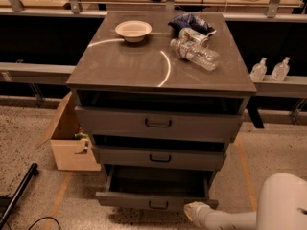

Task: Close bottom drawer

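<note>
The bottom drawer [156, 200] is the lowest of three in a dark grey cabinet. It stands pulled out, its bare grey interior [158, 181] showing, with a small black bar handle [158, 205] on its slim front. My gripper [193, 212] is at the bottom of the view, its white tip right at the drawer front's right end, just right of the handle. The white arm [230, 219] runs off to the lower right.
The middle drawer [158, 157] and the top drawer [158, 123] stand slightly out. On the cabinet top lie a bowl [133, 30], a plastic bottle [197, 54] and a blue bag [189, 22]. A cardboard box [69, 140] stands left of the cabinet. Two bottles [269, 70] stand at the right.
</note>
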